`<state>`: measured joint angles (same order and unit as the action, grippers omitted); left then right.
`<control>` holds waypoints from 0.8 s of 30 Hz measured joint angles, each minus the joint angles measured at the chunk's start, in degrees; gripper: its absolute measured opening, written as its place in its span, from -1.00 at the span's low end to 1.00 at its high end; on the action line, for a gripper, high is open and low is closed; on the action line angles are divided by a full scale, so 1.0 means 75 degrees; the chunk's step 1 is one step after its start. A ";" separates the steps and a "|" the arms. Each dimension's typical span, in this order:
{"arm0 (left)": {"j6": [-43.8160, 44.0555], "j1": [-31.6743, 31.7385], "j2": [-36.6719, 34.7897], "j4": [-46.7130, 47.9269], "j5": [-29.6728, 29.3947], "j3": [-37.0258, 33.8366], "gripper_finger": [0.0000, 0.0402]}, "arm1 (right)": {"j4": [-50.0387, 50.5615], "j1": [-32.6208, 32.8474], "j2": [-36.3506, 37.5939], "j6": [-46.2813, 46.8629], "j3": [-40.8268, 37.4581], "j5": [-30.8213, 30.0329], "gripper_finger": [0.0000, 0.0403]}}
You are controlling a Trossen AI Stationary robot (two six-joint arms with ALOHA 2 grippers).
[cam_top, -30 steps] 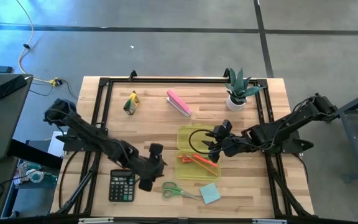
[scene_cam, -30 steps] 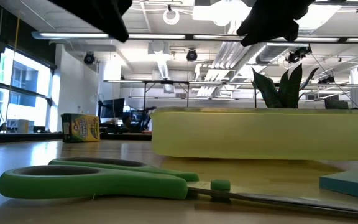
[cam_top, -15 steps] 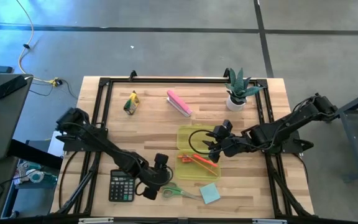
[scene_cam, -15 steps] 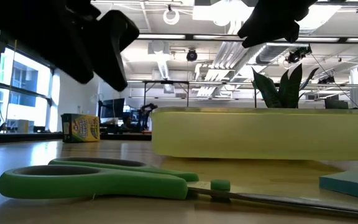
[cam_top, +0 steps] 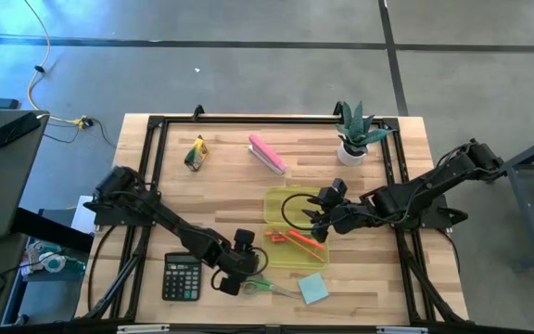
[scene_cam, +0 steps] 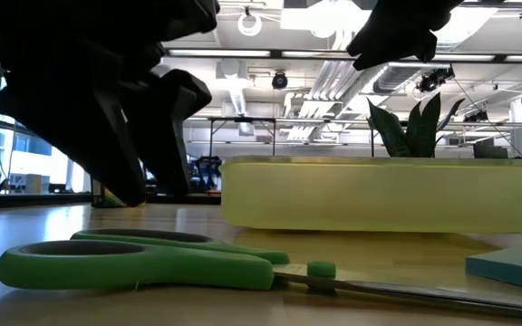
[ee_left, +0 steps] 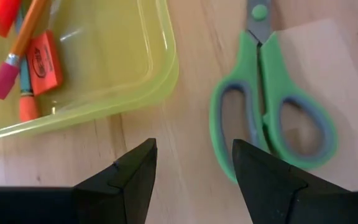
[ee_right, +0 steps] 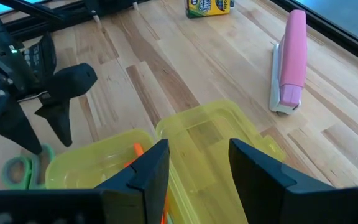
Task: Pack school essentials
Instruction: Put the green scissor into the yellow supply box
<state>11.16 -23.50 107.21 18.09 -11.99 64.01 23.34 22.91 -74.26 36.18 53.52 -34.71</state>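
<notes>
While the spread left end effector nears the scissors, blades run out of frame.

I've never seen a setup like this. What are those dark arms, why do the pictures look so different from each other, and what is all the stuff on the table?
These are two robot arms at a wooden table, each ending in a two-finger gripper. One picture looks straight down from above, one sits at table-top height, and two come from cameras on the arms' wrists, so you see each arm's own dark fingers. The left gripper is open and holds nothing; it hangs just above the green-handled scissors. The right gripper hangs over the yellow box with a gap between its fingers and nothing visible in it. The box already contains orange-red pens. A light blue note pad lies beside the scissors, a black calculator nearby. Farther back are a pink stapler-like block, a small crayon box and a potted plant.
</notes>
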 joint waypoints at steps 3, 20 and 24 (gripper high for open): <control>0.0068 0.0033 0.0083 0.0002 0.0004 0.0000 -0.01 | 0.0002 -0.0001 0.0000 -0.0003 0.0000 -0.0001 -0.22; 0.0430 0.0124 0.0409 -0.0236 0.0442 -0.0093 -0.01 | 0.0001 -0.0001 0.0000 -0.0003 0.0000 -0.0001 -0.22; 0.0492 0.0223 0.0494 -0.0263 0.0598 -0.0082 0.00 | 0.0017 -0.0001 0.0000 -0.0003 0.0000 0.0002 -0.22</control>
<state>14.85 -21.82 110.91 16.12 -7.51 63.40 23.46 22.90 -74.26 36.16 53.52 -34.70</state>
